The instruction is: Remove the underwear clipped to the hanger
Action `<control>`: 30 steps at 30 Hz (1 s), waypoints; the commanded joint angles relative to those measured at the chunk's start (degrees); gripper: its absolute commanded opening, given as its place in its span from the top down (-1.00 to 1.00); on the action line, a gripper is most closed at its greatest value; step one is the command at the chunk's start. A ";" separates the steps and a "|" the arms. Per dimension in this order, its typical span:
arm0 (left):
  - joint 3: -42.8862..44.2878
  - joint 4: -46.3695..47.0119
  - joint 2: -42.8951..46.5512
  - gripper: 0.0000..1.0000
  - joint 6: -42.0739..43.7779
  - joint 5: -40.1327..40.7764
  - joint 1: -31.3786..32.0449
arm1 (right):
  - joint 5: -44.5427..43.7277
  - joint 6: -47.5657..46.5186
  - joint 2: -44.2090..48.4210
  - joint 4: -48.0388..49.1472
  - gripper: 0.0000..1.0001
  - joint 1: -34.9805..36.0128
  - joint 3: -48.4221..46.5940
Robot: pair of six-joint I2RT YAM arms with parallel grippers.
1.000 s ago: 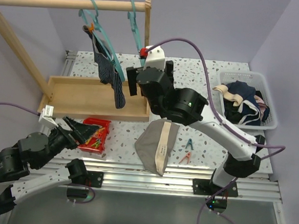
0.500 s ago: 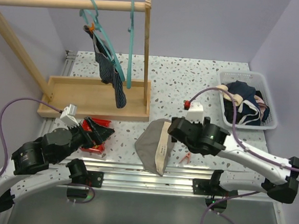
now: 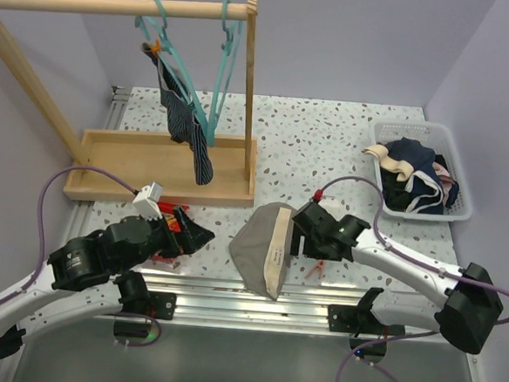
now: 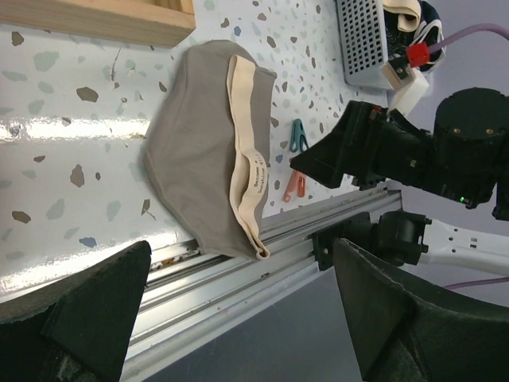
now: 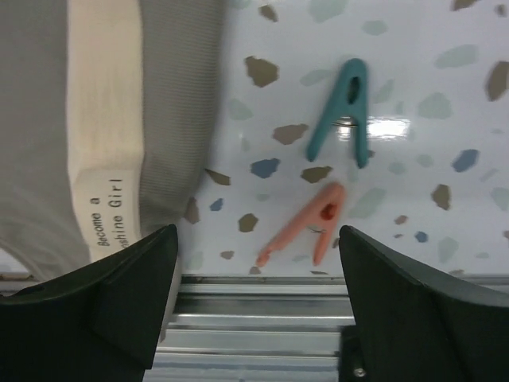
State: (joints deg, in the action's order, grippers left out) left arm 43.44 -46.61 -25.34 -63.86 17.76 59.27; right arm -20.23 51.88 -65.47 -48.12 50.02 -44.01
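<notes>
Back-left of the table you've got the wooden rack (image 3: 119,7) with two teal hangers. The navy striped underwear (image 3: 186,121) hangs off the left hanger (image 3: 190,90), pinned near the hook by an orange clip (image 3: 157,46). It droops over the rack's wooden base tray (image 3: 117,159). The right hanger (image 3: 221,75) hangs just beside it.

Left gripper (image 3: 192,236) is high over the front-left of the table. Its jaws are spread fully wide with nothing between them. It partly covers a red clip bin (image 3: 173,213), and its wrist view looks across at the grey piece.

The grey-beige underwear (image 3: 264,244) lies flat at the middle of the table's front edge, on no hanger. The cream waistband (image 4: 246,151) faces up, and the near end laps onto the aluminium rail (image 3: 204,288).

Right gripper (image 3: 298,236) is just right of that piece, close to the tabletop, jaws wide apart and empty. Its wrist view shows the grey cloth on the left-finger side. Between the fingers two loose pegs lie on the table, a teal peg (image 5: 347,111) and a coral peg (image 5: 306,233). They're just beside each other and clear of the cloth.

A white basket (image 3: 421,127) of mixed garments sits at the table's right edge.
</notes>
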 commanded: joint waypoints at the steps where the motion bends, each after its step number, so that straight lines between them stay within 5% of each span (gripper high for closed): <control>1: -0.55 3.72 1.26 -1.00 0.49 -0.62 -0.03 | 10.80 -3.45 -4.83 10.84 -0.70 -0.01 -1.34; 13: -0.81 0.03 4.95 -1.00 -2.15 1.31 0.06 | 12.84 -1.69 -19.42 15.51 -0.67 3.68 -8.37; 24: -1.61 -1.20 6.53 -1.00 -2.85 2.19 0.06 | 12.50 0.07 -25.23 15.07 -0.40 3.95 -9.43; 27: -1.43 -1.99 6.88 -1.00 -2.85 2.63 -0.03 | 12.84 -0.02 -26.02 14.90 -0.16 3.95 -9.95; 28: -1.34 -2.17 7.06 -1.00 -2.85 2.72 -0.03 | 12.50 -0.02 -25.93 14.46 0.19 3.95 -10.13; 30: -1.25 -2.78 7.58 -1.00 -3.03 3.07 -0.03 | 11.18 0.42 -24.80 14.28 0.52 3.95 -10.39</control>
State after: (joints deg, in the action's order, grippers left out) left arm 42.11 -48.12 -18.70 -65.63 18.96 59.27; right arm -7.84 51.37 -91.26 -33.67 53.74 -51.90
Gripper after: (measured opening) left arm 0.997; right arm 0.305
